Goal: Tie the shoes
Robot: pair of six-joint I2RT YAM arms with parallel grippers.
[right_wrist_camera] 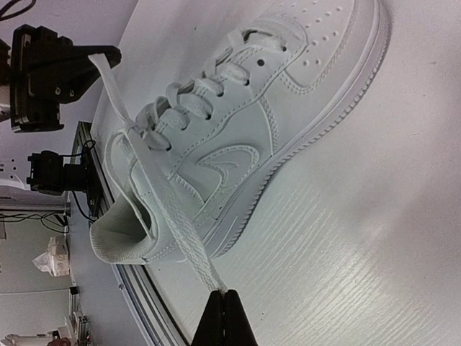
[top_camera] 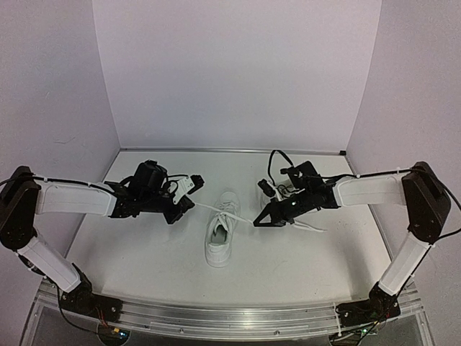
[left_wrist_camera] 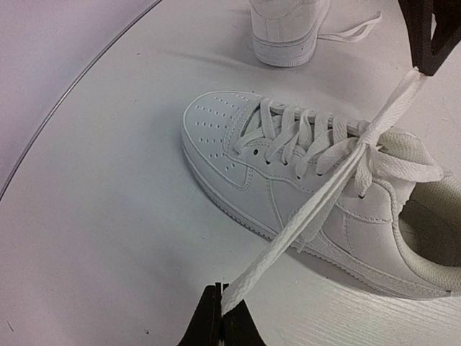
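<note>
Pinching one bow loop (left_wrist_camera: 288,238) in the left pincer (top_camera: 189,205), pressed together on it. Just right of that pincer, between both, on the desk (top_camera: 144,252): first shoe (top_camera: 222,234). Pinching the other bow loop (right_wrist_camera: 180,238) in the right pincer (top_camera: 258,221), likewise clamped. Beyond the right pincer, partly hidden: second shoe (left_wrist_camera: 284,29), laces loose.

Judged status: first shoe's bow formed, loops being drawn taut; second shoe untied.

Count: two shoes, two pincers, two held bow loops.
</note>
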